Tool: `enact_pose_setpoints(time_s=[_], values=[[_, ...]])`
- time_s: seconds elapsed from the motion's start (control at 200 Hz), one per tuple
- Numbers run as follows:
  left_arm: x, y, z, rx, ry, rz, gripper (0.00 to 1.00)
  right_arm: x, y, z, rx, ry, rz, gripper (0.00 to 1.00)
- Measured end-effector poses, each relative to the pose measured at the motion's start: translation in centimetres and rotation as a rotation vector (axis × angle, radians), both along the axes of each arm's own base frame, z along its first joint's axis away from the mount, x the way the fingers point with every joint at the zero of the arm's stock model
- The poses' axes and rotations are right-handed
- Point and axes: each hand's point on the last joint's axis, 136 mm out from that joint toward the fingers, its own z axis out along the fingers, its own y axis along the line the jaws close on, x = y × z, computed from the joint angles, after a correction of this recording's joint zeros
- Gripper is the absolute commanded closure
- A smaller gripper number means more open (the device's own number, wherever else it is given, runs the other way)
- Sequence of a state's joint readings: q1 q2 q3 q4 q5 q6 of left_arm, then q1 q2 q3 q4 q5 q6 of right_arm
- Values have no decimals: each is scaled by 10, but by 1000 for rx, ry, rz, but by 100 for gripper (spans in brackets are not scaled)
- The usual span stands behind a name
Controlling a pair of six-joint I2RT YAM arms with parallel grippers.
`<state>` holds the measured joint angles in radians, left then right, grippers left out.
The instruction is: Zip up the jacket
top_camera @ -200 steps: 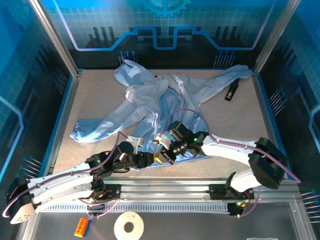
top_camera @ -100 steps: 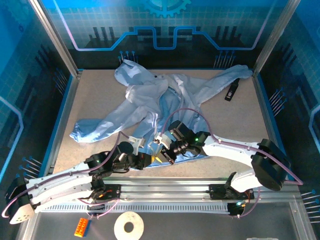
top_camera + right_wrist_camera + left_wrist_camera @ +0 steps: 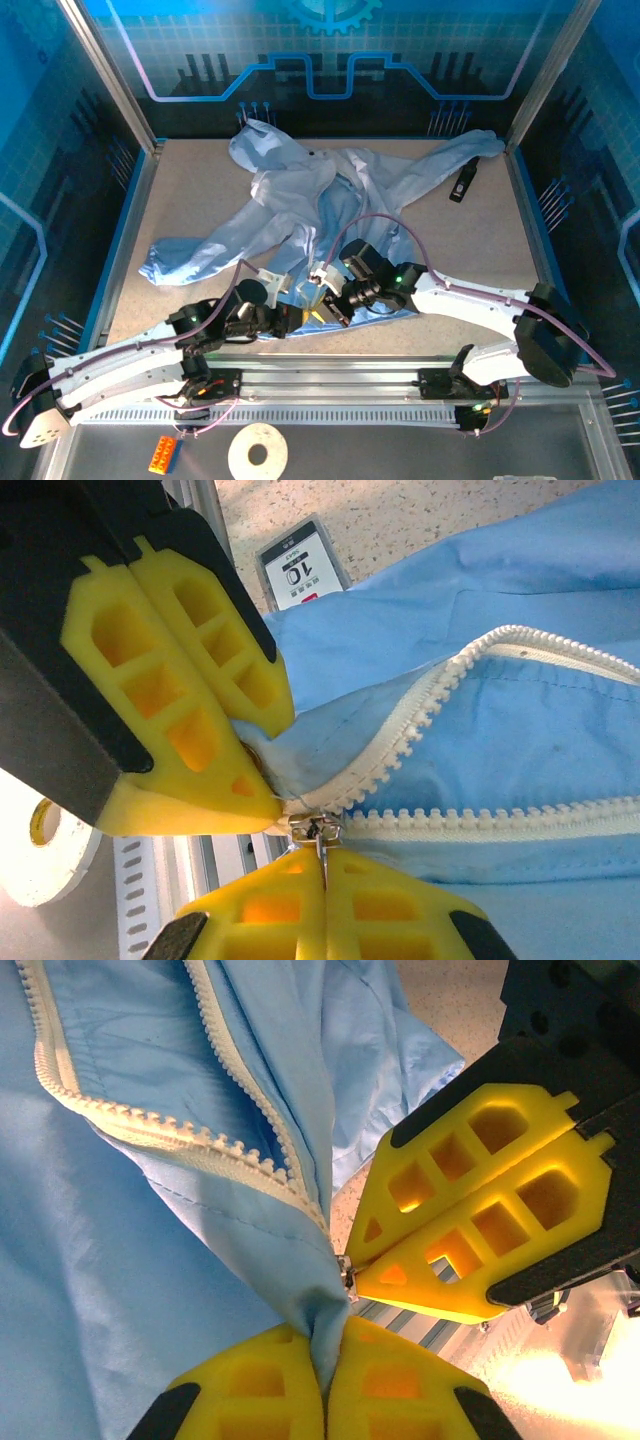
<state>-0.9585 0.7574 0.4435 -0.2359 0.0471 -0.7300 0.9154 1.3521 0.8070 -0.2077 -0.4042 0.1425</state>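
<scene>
With left end effector (image 3: 322, 1348) clamped on jacket (image 3: 330, 190) hem at tabletop's (image 3: 480, 250) near edge and right end effector (image 3: 322, 868) pinched on zipper pull (image 3: 318, 832), keep hem taut, draw straight along teeth (image 3: 480, 820).

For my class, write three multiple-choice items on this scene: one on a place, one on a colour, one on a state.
1. Where on the jacket do the left gripper and right gripper meet?
A collar
B near hem
C sleeve

2. What colour are the gripper fingers?
A yellow
B red
C green

3. How is the zipper?
A fully closed
B torn off
C open, teeth apart

Key:
B, both pinch at the hem nearest the arms.
A, yellow pads show in both wrist views.
C, two tooth rows spread apart from the slider.
</scene>
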Motion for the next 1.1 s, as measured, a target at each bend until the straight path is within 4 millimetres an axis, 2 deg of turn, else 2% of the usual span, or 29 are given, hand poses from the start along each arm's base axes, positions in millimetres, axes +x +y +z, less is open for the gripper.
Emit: enact_pose_setpoints(time_s=[0.52, 0.565, 0.62, 0.68, 0.9, 1.101], values=[[0, 4, -4, 34, 21, 6, 100, 0, 5, -2, 4, -23, -34, 100], [1, 5, -4, 39, 23, 9, 92, 0, 6, -3, 5, -29, -34, 100], [2, 7, -5, 45, 24, 13, 76, 0, 8, -3, 8, -33, -32, 100], [2, 10, -6, 56, 27, 16, 70, 1, 9, -3, 9, -38, -33, 100], [4, 18, -8, 70, 32, 32, 73, 2, 10, -8, 3, -32, -30, 100], [4, 18, -7, 60, 39, 23, 86, -1, 12, -12, -3, -22, -20, 100]])
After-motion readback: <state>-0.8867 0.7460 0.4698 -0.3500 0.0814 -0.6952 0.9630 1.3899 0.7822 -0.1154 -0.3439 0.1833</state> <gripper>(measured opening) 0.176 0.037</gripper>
